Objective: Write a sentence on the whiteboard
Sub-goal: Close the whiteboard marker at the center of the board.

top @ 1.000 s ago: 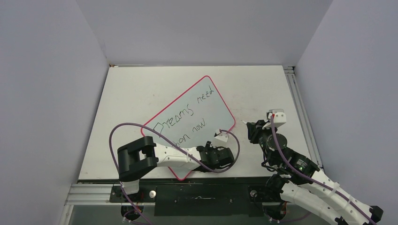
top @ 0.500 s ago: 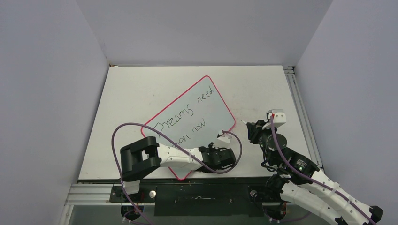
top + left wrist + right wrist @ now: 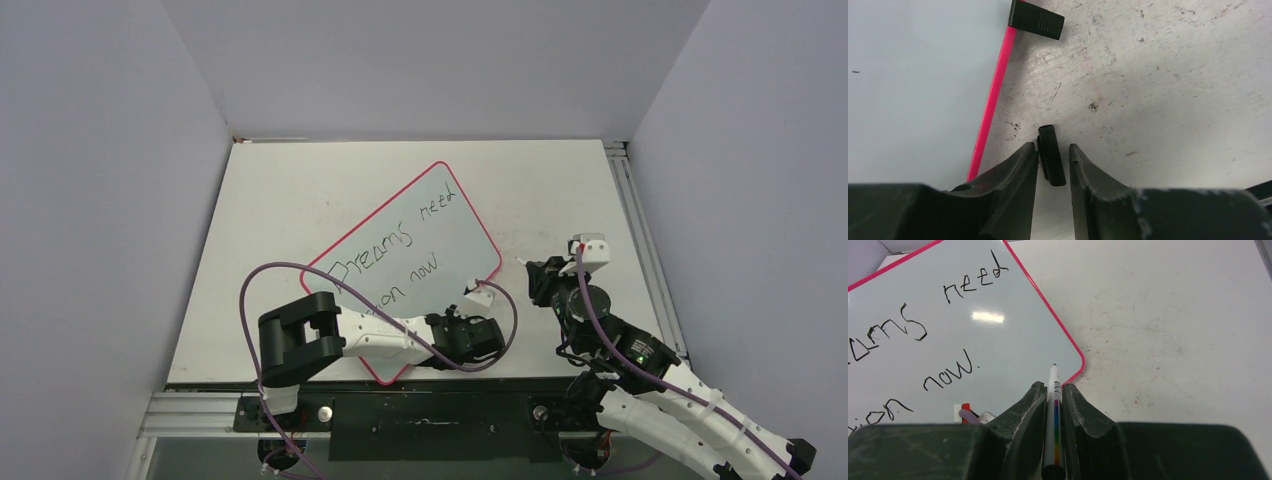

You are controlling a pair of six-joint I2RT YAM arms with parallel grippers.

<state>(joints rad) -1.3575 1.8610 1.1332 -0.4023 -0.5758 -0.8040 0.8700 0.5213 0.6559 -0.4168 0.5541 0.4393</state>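
The whiteboard (image 3: 445, 225) lies slanted on the table, pink-rimmed, with the sentence (image 3: 395, 250) on it in two black rows, "Dreams need" above. At the board's near right edge, my left gripper (image 3: 1054, 147) has closed in on a small black marker cap (image 3: 1052, 160) lying on the tabletop; the left finger touches it. One black foot (image 3: 1036, 19) of the board shows beyond. Right of the board, my right gripper (image 3: 1054, 386) is shut on a white marker (image 3: 1054, 405) with a rainbow stripe. Its bare tip points at the board's right corner (image 3: 1079, 365).
The scuffed white table (image 3: 290, 190) is walled on three sides. A metal rail (image 3: 640, 230) runs along its right edge. A purple cable (image 3: 290, 268) loops from the left arm over the board's left corner.
My left gripper's jaws have narrowed around the cap, and the left arm has shifted slightly right and nearer. The right arm and marker have not moved.
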